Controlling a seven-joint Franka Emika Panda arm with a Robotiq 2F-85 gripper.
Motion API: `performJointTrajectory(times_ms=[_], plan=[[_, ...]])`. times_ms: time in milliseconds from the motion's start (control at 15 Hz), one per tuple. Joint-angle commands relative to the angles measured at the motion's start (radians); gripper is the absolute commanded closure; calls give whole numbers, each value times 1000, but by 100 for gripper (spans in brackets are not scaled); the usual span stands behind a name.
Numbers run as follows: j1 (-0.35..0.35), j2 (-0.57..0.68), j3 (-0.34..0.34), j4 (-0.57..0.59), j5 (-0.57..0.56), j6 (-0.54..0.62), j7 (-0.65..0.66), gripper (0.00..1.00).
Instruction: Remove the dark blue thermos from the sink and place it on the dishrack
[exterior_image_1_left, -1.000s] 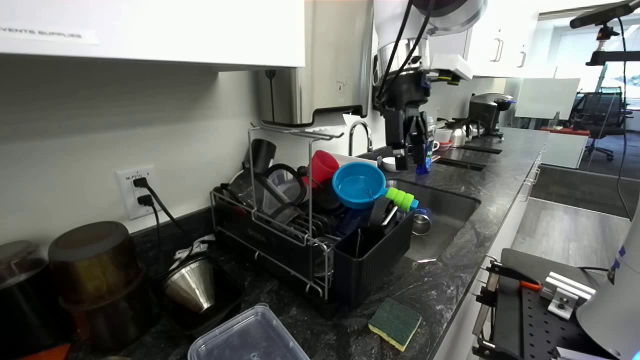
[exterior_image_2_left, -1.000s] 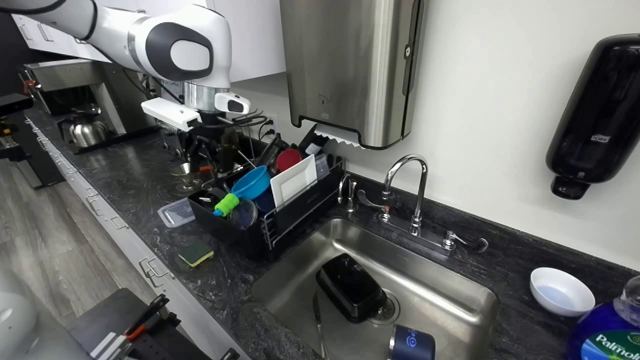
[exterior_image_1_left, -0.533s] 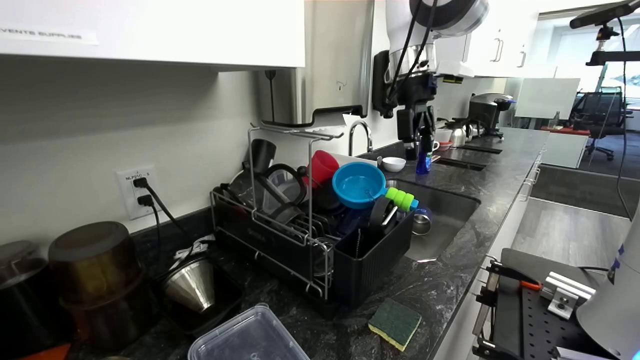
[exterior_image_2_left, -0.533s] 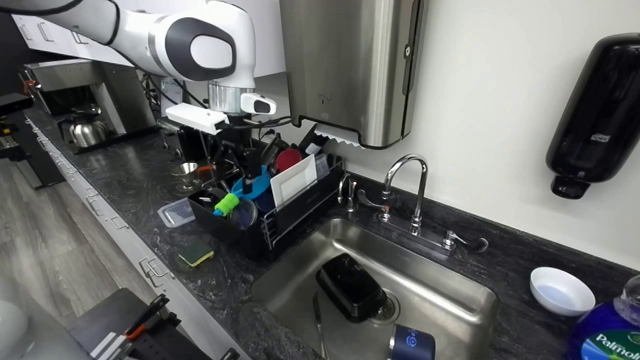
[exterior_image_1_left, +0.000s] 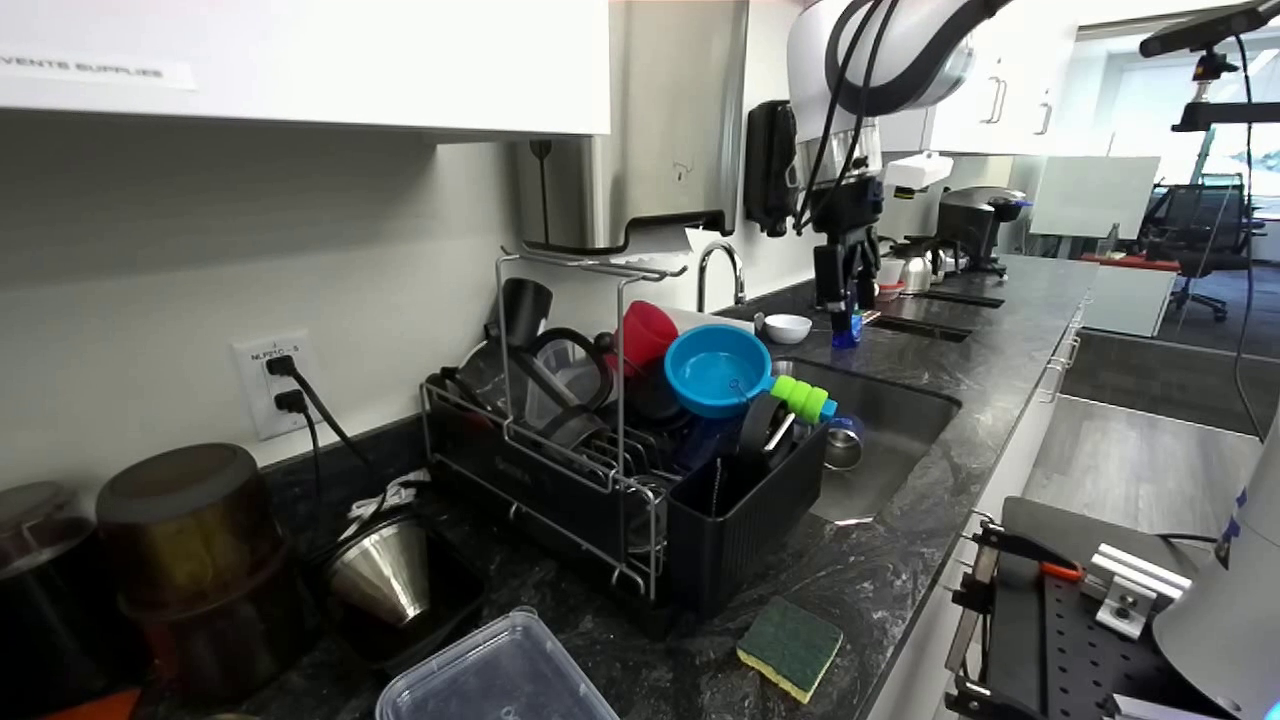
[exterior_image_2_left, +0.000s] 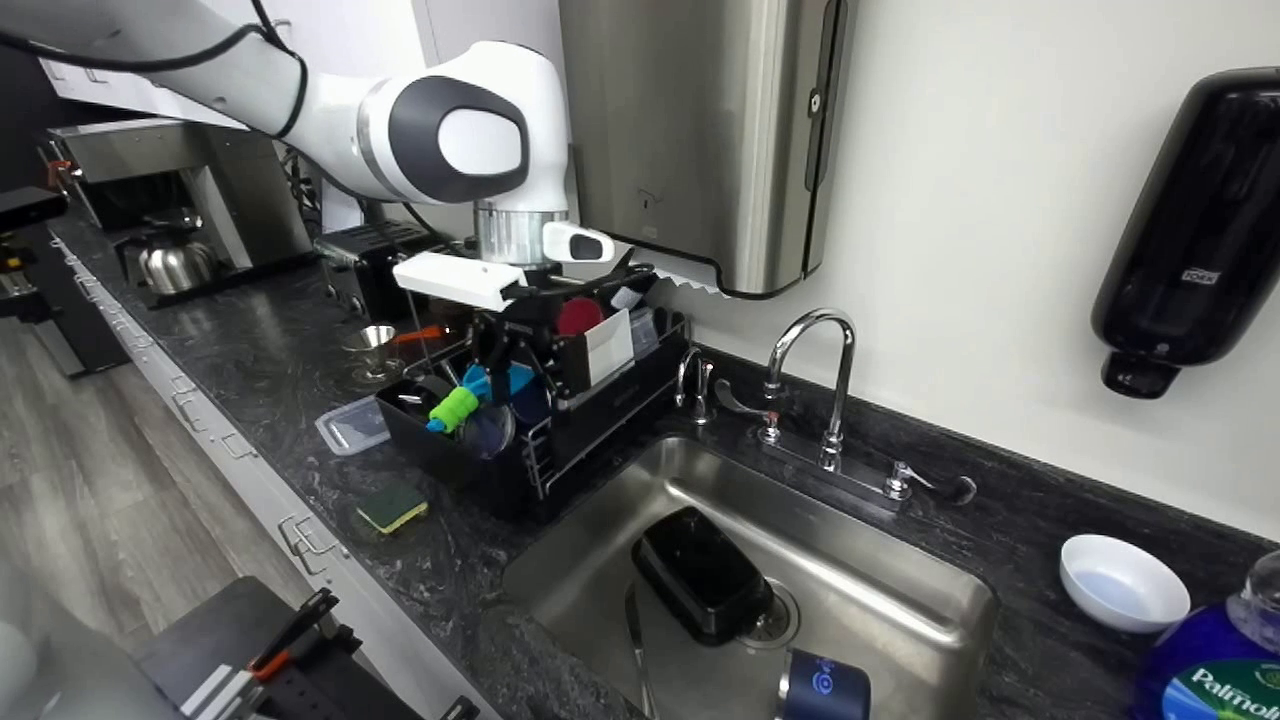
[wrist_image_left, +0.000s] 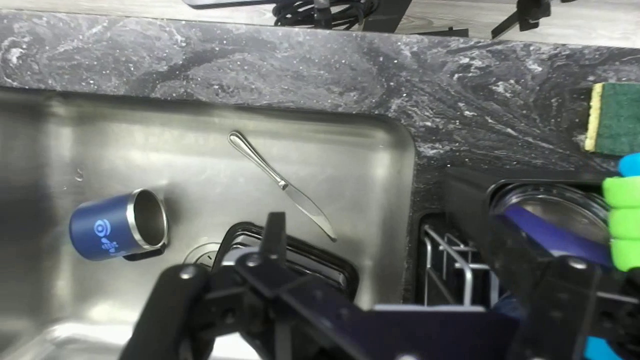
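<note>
The dark blue thermos is a mug (wrist_image_left: 115, 226) with a steel rim, lying on its side in the steel sink (wrist_image_left: 190, 170). Its mouth points toward the dishrack in the wrist view. The mug also shows in both exterior views (exterior_image_1_left: 843, 442) (exterior_image_2_left: 828, 690), cut off by the lower edge in one of them. The black dishrack (exterior_image_2_left: 610, 418) beside the sink is full of dishes; it also shows in an exterior view (exterior_image_1_left: 560, 505). My gripper (wrist_image_left: 392, 232) is open and empty, its fingers wide apart. It hangs above the dishrack's sink side, away from the mug (exterior_image_2_left: 535, 388).
A black dish (exterior_image_2_left: 700, 575) and a knife (wrist_image_left: 282, 184) lie in the sink. A faucet (exterior_image_2_left: 845, 380) stands behind it, under a paper towel dispenser (exterior_image_2_left: 700, 140). A white bowl (exterior_image_2_left: 1122, 583) and soap bottle (exterior_image_2_left: 1215, 660) stand beyond. A blue strainer (exterior_image_1_left: 715, 370) sticks up from the rack.
My arm has moved from over the dishrack's far side toward the sink, and the gripper is somewhat lower in an exterior view. The mug and dishes have not moved.
</note>
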Motion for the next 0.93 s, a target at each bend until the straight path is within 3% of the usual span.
performJointTrajectory(times_ms=[0,400,867], plan=[[-32,64,-24,-4,-47,91,-57,0],[-88,200,-76,-4,-170,279,-80,0],[-132,352,-135,8,-423,522,-14,0]])
